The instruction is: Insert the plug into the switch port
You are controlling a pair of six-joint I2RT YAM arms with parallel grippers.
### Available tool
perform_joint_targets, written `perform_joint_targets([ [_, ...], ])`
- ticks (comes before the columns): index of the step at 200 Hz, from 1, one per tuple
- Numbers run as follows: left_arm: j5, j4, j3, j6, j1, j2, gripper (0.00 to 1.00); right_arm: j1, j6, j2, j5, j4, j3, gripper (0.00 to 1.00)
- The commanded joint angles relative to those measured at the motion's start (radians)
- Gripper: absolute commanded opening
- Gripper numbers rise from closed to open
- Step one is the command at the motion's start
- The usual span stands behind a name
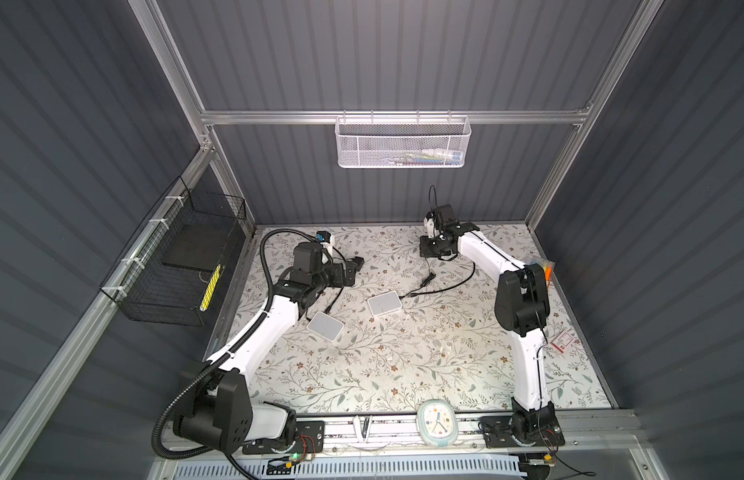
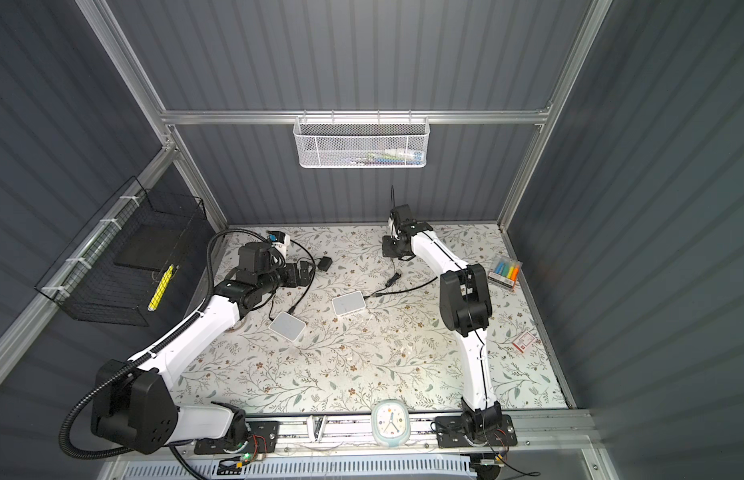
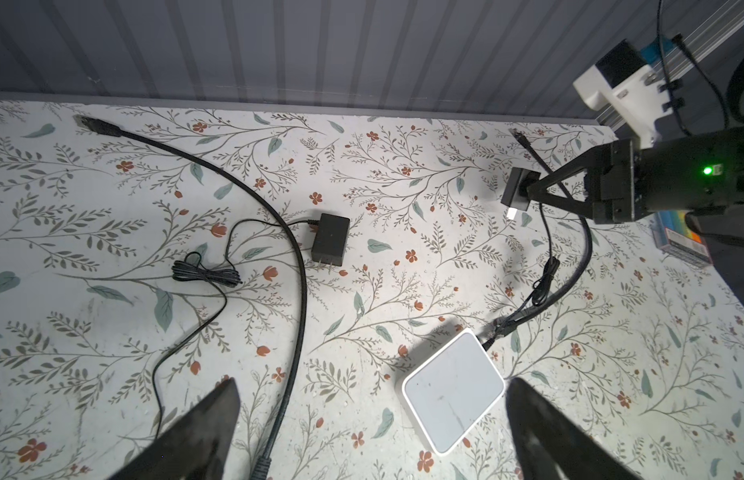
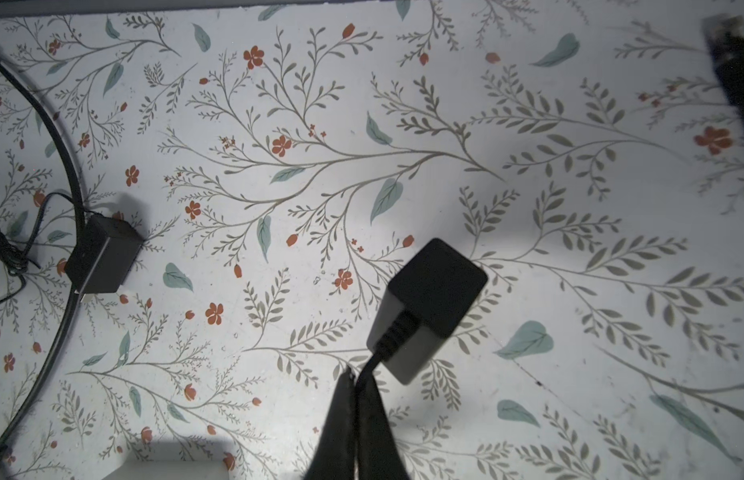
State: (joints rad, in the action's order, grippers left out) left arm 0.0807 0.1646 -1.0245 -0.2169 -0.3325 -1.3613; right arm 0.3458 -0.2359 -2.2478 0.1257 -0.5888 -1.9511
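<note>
A white square switch (image 3: 453, 390) lies mid-table, seen in both top views (image 1: 384, 304). A thin cord and a thick black cable meet its far corner (image 3: 492, 332). That thick cable's other plug (image 3: 516, 133) lies by the back wall. My right gripper (image 4: 359, 376) is shut on the thin cord of a black power adapter (image 4: 432, 299), which hangs just above the table near the back (image 1: 433, 248). My left gripper (image 3: 372, 390) is open and holds nothing, with the switch just ahead of its fingers. A second thick cable ends in a plug (image 3: 89, 122).
A second white switch (image 1: 325, 326) lies left of the first, with a cable end (image 1: 328, 309) beside it. Another black adapter (image 3: 330, 239) with a bundled cord rests on the table. At the right are highlighters (image 2: 505, 272) and a card (image 2: 524, 341). A clock (image 2: 390, 424) stands in front.
</note>
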Motion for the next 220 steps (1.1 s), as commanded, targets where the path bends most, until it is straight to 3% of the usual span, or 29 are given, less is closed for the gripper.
perform_joint_targets([
  [1, 0.044, 0.004, -0.007, -0.026, 0.004, -0.017, 1.0, 0.007, 0.032, -0.001, 0.047, -0.025, 0.013, 0.12],
  [15, 0.054, -0.007, 0.003, -0.035, 0.004, -0.021, 1.0, 0.006, 0.037, 0.034, 0.044, -0.008, 0.08, 0.27],
  [42, 0.074, -0.026, 0.015, -0.051, 0.004, -0.03, 1.0, 0.007, 0.074, 0.138, 0.025, -0.006, 0.213, 0.44],
  [67, 0.081, -0.032, 0.013, -0.05, 0.004, -0.045, 1.0, 0.026, 0.162, 0.284, 0.021, 0.001, 0.354, 0.44],
  [93, 0.079, -0.031, 0.012, -0.034, 0.004, -0.06, 1.0, 0.092, 0.299, 0.406, 0.035, -0.012, 0.486, 0.37],
  [113, 0.085, -0.033, 0.008, -0.022, 0.004, -0.071, 1.0, 0.133, 0.391, 0.443, -0.008, -0.015, 0.583, 0.36],
  [157, 0.108, -0.026, 0.004, 0.0, 0.004, -0.083, 1.0, 0.114, 0.533, 0.478, -0.102, 0.051, 0.725, 0.37],
  [180, 0.111, -0.024, 0.003, 0.005, 0.004, -0.081, 1.0, 0.076, 0.615, 0.475, -0.072, 0.103, 0.729, 0.38],
  [220, 0.101, -0.013, 0.028, 0.014, 0.004, -0.049, 1.0, 0.039, 0.741, 0.357, -0.03, 0.035, 0.58, 0.4],
])
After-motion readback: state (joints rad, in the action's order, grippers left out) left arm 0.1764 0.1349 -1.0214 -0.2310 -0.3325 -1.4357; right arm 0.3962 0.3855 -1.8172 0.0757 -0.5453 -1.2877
